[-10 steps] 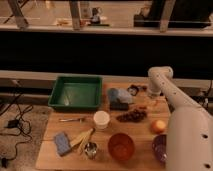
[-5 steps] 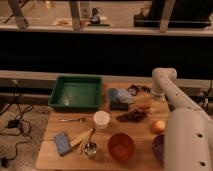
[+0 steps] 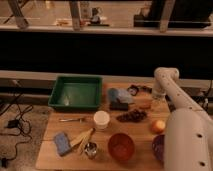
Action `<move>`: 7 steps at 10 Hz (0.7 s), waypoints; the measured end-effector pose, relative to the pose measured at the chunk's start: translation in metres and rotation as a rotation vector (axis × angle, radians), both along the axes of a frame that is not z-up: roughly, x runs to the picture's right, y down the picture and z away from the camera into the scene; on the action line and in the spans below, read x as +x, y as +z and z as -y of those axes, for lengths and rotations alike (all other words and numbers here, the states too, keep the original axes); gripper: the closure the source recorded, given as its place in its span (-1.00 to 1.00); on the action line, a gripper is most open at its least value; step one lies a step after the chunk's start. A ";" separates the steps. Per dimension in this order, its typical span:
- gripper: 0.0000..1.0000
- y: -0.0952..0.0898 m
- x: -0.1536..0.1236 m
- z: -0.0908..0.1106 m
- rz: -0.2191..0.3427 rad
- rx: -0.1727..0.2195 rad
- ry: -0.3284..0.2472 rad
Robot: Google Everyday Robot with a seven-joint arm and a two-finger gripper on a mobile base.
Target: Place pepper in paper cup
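- One camera view: the gripper (image 3: pixel 136 90) hangs low over the right side of the table (image 3: pixel 47 159), just right of a blue-grey cloth (image 3: pixel 119 97). Whether it is wide or narrow, I cannot tell.
- The pepper (image 3: pixel 144 106) lies as a thin reddish streak on the wood, below the gripper and near the dark grapes (image 3: pixel 131 116).
- The paper cup (image 3: pixel 101 120) stands upright mid-table, left of the grapes and apart from the pepper.
- A red bowl (image 3: pixel 121 146) sits in front of the cup.
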State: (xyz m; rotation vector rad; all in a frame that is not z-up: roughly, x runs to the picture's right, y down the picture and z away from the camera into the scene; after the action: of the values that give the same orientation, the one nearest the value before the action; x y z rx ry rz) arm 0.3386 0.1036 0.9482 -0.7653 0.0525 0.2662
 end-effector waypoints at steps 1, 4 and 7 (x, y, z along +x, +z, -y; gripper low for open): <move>0.86 0.000 0.001 0.001 -0.002 0.003 0.000; 0.92 0.004 0.002 -0.001 0.002 0.011 -0.001; 0.92 0.002 0.001 0.001 0.009 0.012 0.004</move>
State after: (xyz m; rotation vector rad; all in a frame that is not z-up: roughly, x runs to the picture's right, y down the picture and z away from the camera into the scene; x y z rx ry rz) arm 0.3399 0.1028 0.9497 -0.7545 0.0412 0.2667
